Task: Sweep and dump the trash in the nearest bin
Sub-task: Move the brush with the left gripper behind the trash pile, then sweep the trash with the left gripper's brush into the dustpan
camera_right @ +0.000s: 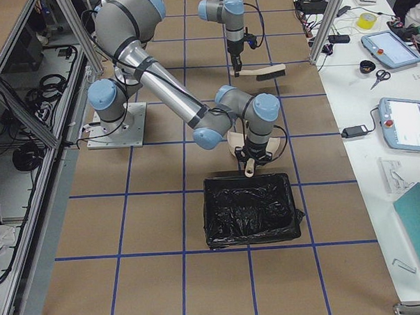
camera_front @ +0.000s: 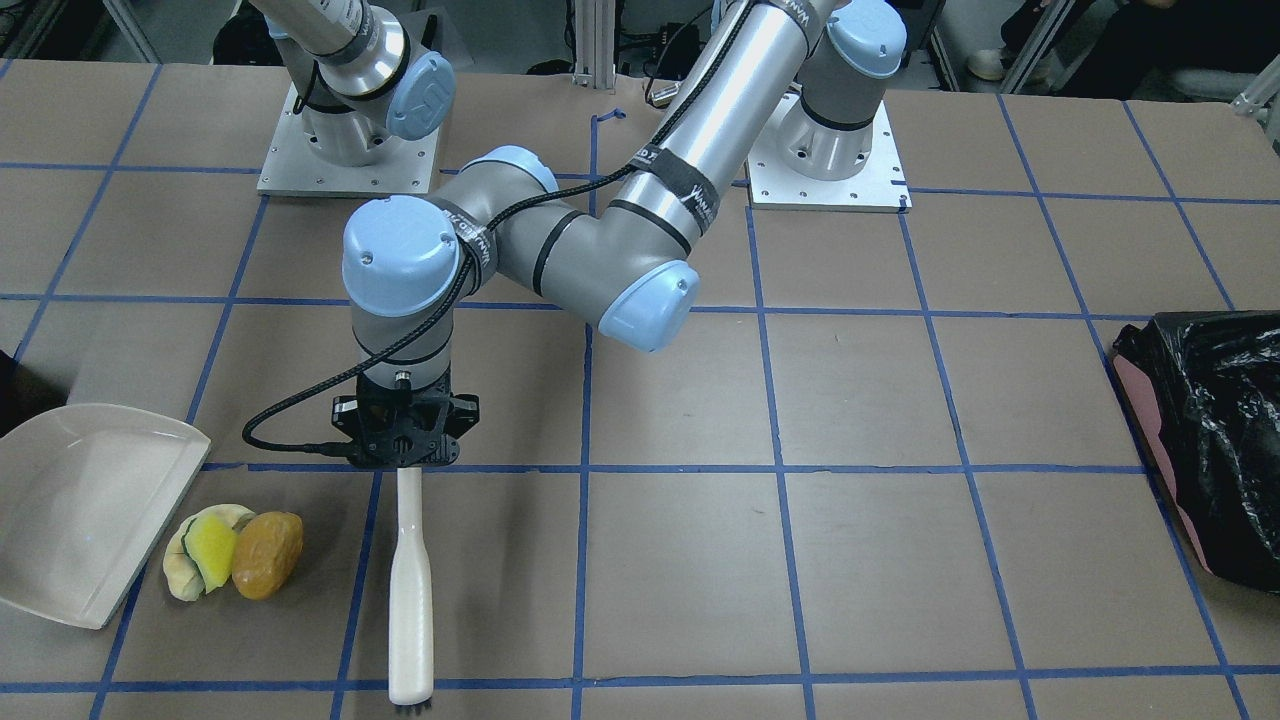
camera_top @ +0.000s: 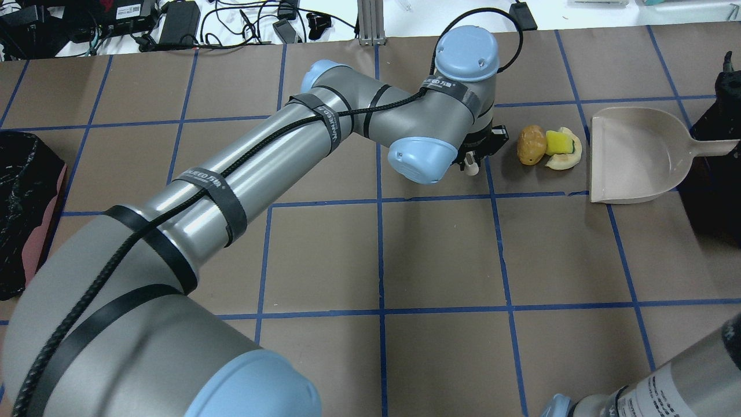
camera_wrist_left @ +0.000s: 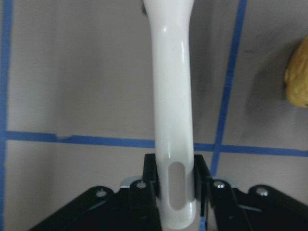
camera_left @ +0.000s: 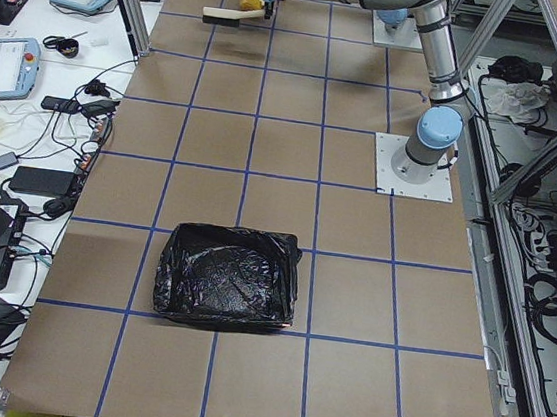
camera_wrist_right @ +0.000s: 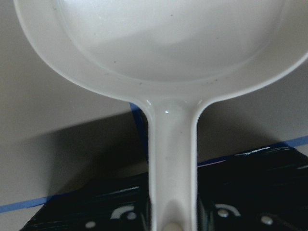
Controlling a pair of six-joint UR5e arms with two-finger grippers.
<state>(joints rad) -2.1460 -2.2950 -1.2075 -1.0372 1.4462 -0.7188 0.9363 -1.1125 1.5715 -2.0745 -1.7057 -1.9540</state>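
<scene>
The trash lies in a clump on the table: an orange-brown lump (camera_front: 267, 568), a yellow wedge with a green edge (camera_front: 212, 550) and a beige lump (camera_front: 188, 580). It also shows in the overhead view (camera_top: 550, 147). My left gripper (camera_front: 405, 462) is shut on the handle of a white brush (camera_front: 410, 590), which is held above the table just beside the orange lump; the wrist view shows the grip (camera_wrist_left: 176, 185). My right gripper (camera_wrist_right: 168, 221) is shut on the handle of a beige dustpan (camera_front: 80, 510), whose open mouth faces the trash (camera_top: 532, 146).
A bin lined with a black bag (camera_top: 712, 197) (camera_right: 251, 211) stands right behind the dustpan, under my right wrist. A second black-bagged bin (camera_front: 1210, 440) stands at the table's opposite end. The table is brown paper with a blue tape grid.
</scene>
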